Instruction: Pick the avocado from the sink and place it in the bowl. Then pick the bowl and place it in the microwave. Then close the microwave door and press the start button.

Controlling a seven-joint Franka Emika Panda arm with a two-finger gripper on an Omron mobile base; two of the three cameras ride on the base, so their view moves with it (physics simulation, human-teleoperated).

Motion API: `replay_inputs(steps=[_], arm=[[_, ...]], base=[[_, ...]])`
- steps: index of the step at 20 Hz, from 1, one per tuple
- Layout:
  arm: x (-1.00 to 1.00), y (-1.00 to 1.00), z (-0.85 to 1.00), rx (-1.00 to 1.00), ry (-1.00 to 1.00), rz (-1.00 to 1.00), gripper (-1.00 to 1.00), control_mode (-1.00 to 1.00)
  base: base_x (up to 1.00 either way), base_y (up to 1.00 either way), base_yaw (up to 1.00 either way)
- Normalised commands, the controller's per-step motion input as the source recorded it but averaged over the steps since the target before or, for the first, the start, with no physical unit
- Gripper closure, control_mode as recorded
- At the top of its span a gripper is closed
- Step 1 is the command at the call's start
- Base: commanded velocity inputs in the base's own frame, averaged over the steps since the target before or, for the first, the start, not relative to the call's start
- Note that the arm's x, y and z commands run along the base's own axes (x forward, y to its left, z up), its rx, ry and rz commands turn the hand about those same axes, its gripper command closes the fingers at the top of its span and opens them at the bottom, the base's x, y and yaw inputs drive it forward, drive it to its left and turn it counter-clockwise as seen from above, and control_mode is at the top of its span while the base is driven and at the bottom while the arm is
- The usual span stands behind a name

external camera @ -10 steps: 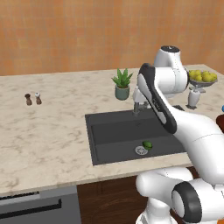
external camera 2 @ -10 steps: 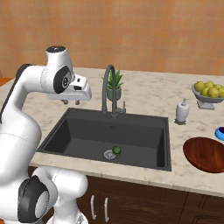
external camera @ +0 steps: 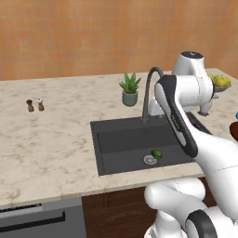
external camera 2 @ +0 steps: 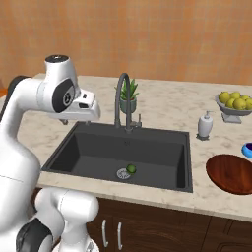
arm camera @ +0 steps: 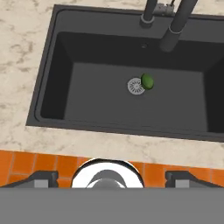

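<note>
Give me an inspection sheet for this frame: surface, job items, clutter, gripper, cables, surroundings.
Surface: beige marble counter, dark grey sink set into it.
Job's things: avocado on the sink floor, touching the round drain; blue bowl on the counter right of the sink; microwave nothing seen.
Clutter: faucet, potted plant, salt and pepper shakers, soap dispenser, grey pedestal bowl of lemons, round wooden board.
Gripper: gripper open, empty, high over the sink's near edge.
Cables: nothing seen.
Surroundings: orange wall, brown cabinets under the counter.
</note>
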Motion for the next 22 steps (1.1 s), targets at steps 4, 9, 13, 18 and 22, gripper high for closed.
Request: replay_inputs(steps=[4,9,13,18,22], arm=[[-0.30,-0.89,-0.20,0.08,-0.03,0.11,-1.00,-1.00],[-0.01,-0.87,-0.27,0.10,-0.02,0.39,-1.00,-1.00],[0.10,-0.65,-0.36,0.11,-0.08,0.50,-1.00,-1.00],[0.39,-0.49,-0.44,0.12,-0.11,0.55,-1.00,-1.00],[0.40,-0.51,-0.50,0.11,-0.13,0.60,-1.00,-1.00]], base=[[0.00,0.00,0.00],[0.00,0.00,0.00],[0.00,0.00,0.00],[0.00,0.00,0.00],[0.00,0.00,0.00]])
